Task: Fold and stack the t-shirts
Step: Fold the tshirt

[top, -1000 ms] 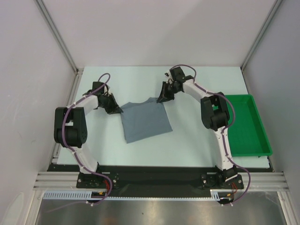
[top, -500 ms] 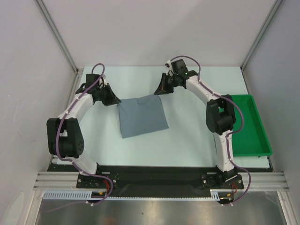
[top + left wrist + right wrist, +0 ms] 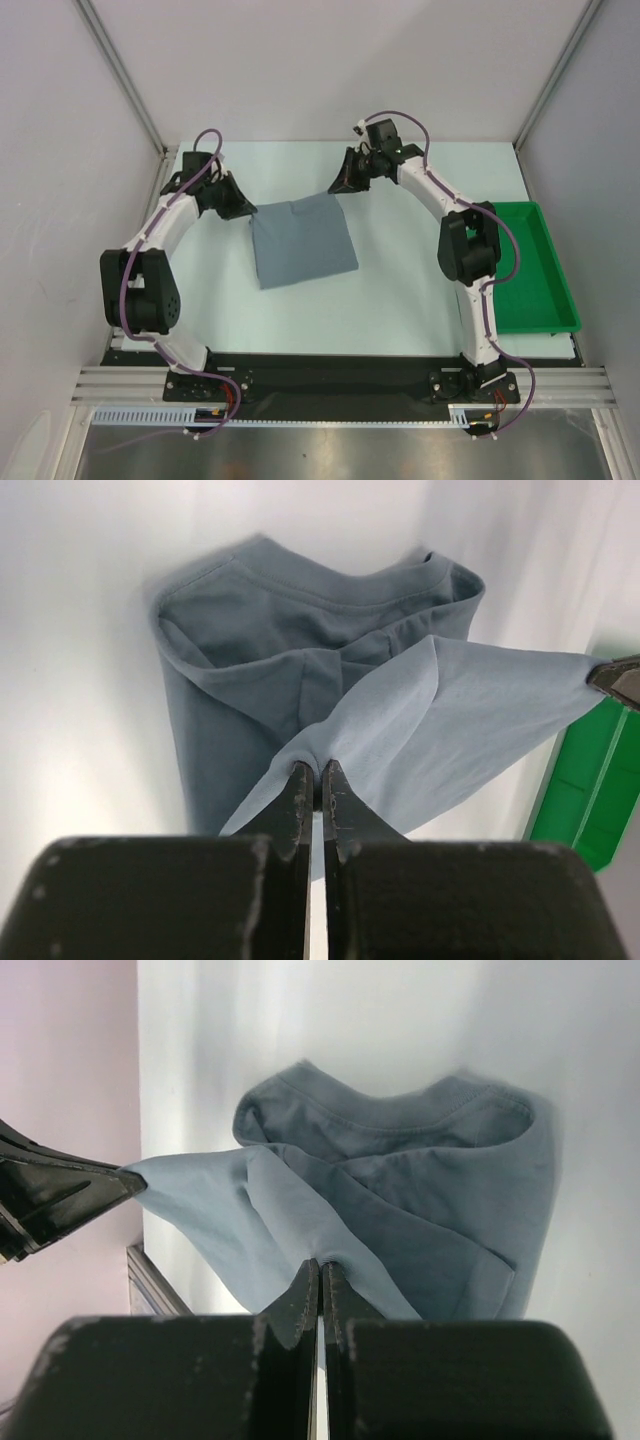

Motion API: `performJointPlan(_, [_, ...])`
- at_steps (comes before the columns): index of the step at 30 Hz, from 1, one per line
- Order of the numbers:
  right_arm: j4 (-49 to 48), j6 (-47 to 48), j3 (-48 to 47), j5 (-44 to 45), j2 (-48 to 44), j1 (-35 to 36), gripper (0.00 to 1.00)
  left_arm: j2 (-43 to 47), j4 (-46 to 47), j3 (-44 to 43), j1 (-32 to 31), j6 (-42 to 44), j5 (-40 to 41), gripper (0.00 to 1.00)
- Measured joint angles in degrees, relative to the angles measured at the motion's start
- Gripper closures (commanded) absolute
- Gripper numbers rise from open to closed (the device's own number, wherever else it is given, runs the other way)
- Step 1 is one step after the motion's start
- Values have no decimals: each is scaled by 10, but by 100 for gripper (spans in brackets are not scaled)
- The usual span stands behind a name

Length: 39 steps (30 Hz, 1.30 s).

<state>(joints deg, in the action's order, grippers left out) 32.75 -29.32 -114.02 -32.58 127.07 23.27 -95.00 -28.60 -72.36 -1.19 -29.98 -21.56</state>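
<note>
- Table point(image 3: 420, 300) fills the middle of the top view, pale and flat.
- Next we see the t-shirt point(image 3: 303, 242), blue-grey and partly folded, lying just left of the middle of the table.
- At the right side sits the green tray point(image 3: 528, 268), well apart from the t-shirt.
- Our left gripper point(image 3: 247, 211) pinches the t-shirt's upper left corner tight.
- Our right gripper point(image 3: 338, 188) pinches the upper right corner tight, and the cloth stretches between them.

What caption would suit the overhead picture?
Left gripper and right gripper pinch a grey t-shirt by its far corners.
</note>
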Motion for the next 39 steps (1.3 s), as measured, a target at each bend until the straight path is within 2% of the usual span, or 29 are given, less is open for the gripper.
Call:
performJointPlan(6, [-16,-5,-59,-3,36,-5,100,-31,6,-42,0,1,3,100])
performJointPlan(12, [-36,-8,-94,-13,107,-12,98,-103,11,-73,0,1,5,100])
performJointPlan(20, [-70,-21,-117,-26,176,-17,98,-152,28,-76,2,3,34,100])
performJointPlan(39, [-142,-94,-151,-18,217,-34,100,-191,59,-78,34,0,48,100])
